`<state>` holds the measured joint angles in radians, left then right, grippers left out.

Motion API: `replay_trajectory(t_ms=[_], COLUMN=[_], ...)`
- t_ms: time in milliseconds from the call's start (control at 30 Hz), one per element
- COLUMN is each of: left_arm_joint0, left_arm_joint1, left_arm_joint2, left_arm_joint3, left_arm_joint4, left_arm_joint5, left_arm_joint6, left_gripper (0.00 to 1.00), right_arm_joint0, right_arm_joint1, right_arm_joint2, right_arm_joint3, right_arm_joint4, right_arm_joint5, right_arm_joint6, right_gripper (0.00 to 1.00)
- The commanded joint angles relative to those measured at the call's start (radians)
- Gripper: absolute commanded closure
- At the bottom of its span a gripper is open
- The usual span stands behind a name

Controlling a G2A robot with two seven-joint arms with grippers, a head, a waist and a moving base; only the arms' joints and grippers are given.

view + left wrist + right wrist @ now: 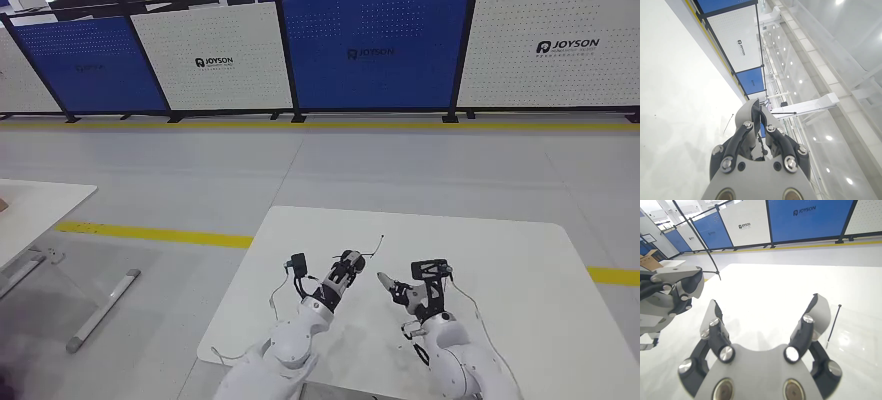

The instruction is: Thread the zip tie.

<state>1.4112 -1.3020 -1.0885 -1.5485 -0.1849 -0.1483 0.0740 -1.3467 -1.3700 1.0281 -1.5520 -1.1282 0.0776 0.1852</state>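
My left gripper (352,262) (759,108) is shut on a black zip tie (717,272). Its strap arcs up and away from the small head beside the fingertips. The left gripper (700,273) hangs just above the white table (500,250). Close to its right is my right gripper (392,287) (764,298), open and low over the table, with nothing between its fingers. A second black zip tie (833,325) (728,124) (375,245) lies flat and straight on the table, to the right of my right gripper.
A clear flat sheet (853,332) lies on the table under the loose zip tie. The table's far edge (400,210) and left edge are near the left arm. Blue and white panel fencing (370,55) stands across the floor behind.
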Motion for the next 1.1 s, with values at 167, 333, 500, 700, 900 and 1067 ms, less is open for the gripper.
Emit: replay_trajectory(t_ms=[167,333,500,700,900,1067], left_arm_joint0=[0.013,0.043,0.052,0.048,0.049,0.046], left_arm_joint1=[0.003,0.010,0.011,0.009,0.006,0.005], left_arm_joint2=[-0.004,-0.030,-0.039,-0.028,-0.014,-0.011], left_arm_joint3=[-0.026,-0.075,-0.082,-0.076,-0.082,-0.081], left_arm_joint4=[0.010,0.008,0.005,0.020,0.026,0.033], left_arm_joint5=[0.008,0.029,0.034,0.035,0.037,0.047], left_arm_joint6=[-0.037,-0.081,-0.072,-0.067,-0.068,-0.067], left_gripper=[1.00,1.00,1.00,1.00,1.00,1.00], right_arm_joint0=[0.006,-0.006,-0.013,-0.003,0.008,0.009], right_arm_joint1=[0.008,0.015,0.012,0.003,-0.001,-0.002], right_arm_joint2=[0.016,0.038,0.009,-0.022,-0.022,-0.015], right_arm_joint3=[0.001,-0.017,-0.027,-0.019,-0.009,-0.009], right_arm_joint4=[-0.037,-0.074,-0.132,-0.132,-0.093,-0.071], right_arm_joint5=[-0.084,-0.111,-0.082,-0.075,-0.107,-0.128], right_arm_joint6=[0.002,-0.008,-0.016,-0.013,-0.016,-0.016], right_gripper=[0.00,0.62,0.61,0.59,0.62,0.63])
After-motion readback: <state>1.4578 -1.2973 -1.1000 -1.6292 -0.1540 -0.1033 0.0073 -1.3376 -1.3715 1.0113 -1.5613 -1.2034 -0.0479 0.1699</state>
